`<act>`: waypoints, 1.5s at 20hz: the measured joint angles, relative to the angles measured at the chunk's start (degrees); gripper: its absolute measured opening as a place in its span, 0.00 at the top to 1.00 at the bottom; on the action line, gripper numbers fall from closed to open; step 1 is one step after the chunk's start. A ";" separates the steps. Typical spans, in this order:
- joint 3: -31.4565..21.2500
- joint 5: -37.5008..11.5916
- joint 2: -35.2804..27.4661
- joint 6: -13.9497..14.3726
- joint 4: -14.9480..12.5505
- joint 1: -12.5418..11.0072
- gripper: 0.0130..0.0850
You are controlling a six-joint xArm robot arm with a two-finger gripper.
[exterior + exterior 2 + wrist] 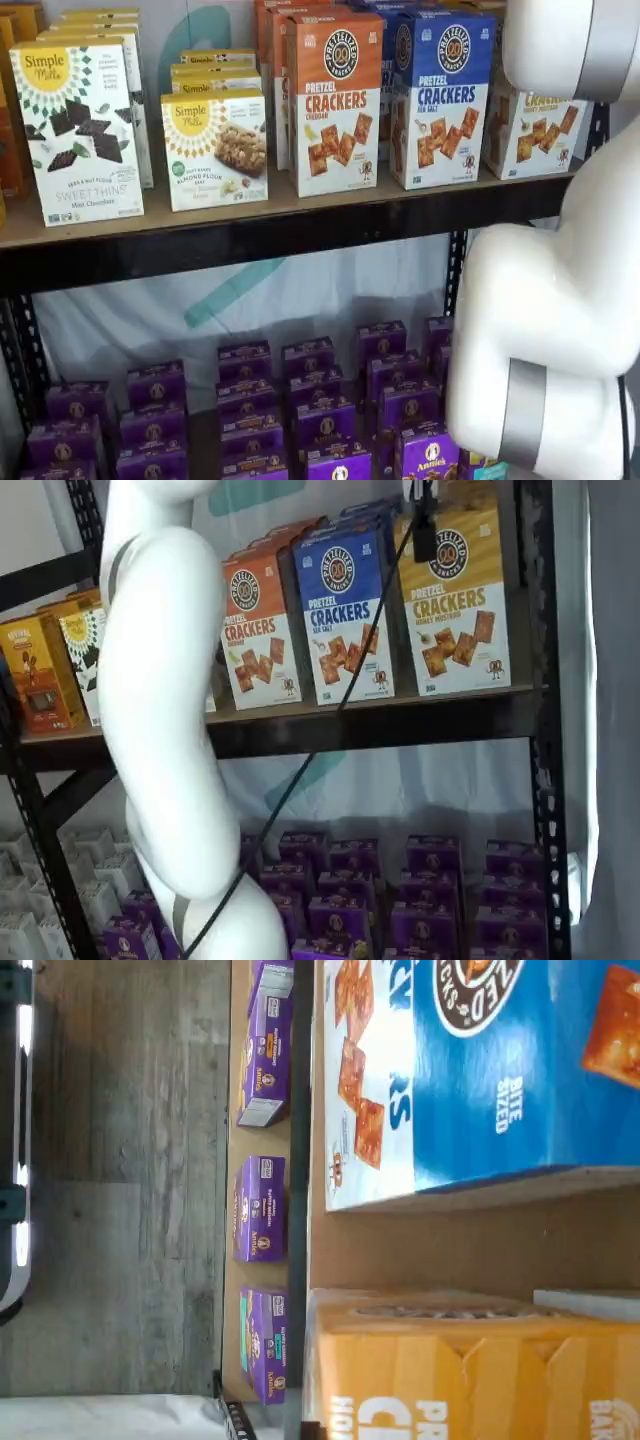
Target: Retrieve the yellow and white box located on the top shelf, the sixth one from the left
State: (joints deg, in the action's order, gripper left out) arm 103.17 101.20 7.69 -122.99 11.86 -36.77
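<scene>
One dark finger tip of the gripper [424, 530] is seen hanging from the upper edge in a shelf view, with a cable beside it; whether the jaws are apart or together cannot be told; the tip is seen in front of the upper face of the yellow and white box [455, 600]; contact cannot be judged. That box is stood upright at the right end of the top shelf [400, 725], just beside the blue cracker box [345, 610], with the orange cracker box [258, 630] next along; in the other shelf view it is largely hidden behind the white arm [560, 280]; purple boxes [420, 890] are stacked on the lower level.
</scene>
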 joint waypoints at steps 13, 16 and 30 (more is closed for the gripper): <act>0.54 1.74 0.93 -0.92 0.99 -1.62 0.39; -1.64 1.64 3.22 -1.42 1.33 -2.24 0.39; -16.18 -0.91 17.74 -2.93 1.00 -3.18 0.39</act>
State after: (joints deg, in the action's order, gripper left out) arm 86.99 100.29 25.43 -125.93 12.86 -39.95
